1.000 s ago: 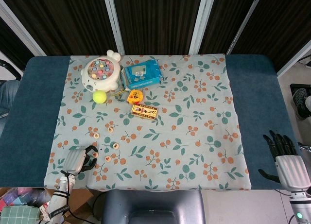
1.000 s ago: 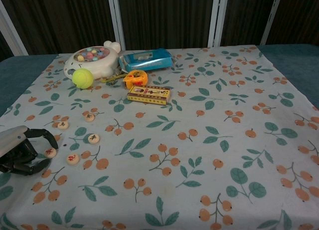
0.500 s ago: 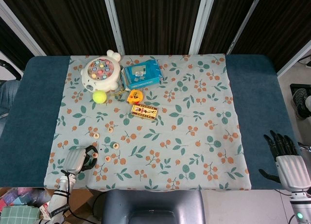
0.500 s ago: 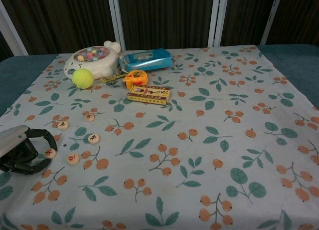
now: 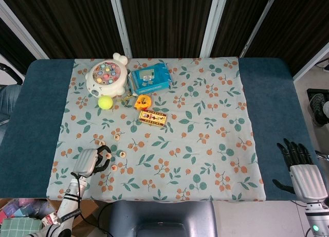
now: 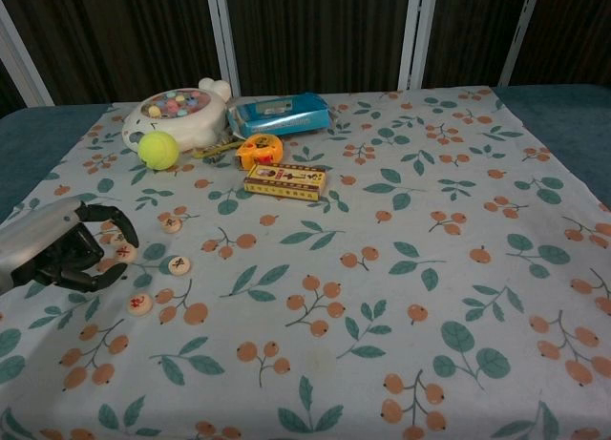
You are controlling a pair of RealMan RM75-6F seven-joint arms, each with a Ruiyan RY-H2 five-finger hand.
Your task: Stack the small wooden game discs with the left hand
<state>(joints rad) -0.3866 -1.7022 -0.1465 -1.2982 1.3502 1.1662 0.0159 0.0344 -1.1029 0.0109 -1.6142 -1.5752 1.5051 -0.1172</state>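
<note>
— Where's the left hand (image 5: 91,161)?
— Lower left of the frame, fingers curled over the floral cloth (image 5: 205,124), beside the small wooden discs (image 5: 122,154).
— And the right hand (image 5: 299,170)?
— Lower right, fingers spread, above the blue bench (image 5: 267,93).
— Upper left?
— A fishing toy (image 5: 106,76) and a tennis ball (image 5: 105,102).

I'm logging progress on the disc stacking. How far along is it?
Nothing is stacked yet: the discs still lie singly on the cloth. The left hand is raised above them with one disc at its fingertips, apparently pinched. All the stacking is left. The right hand waits open.
</note>
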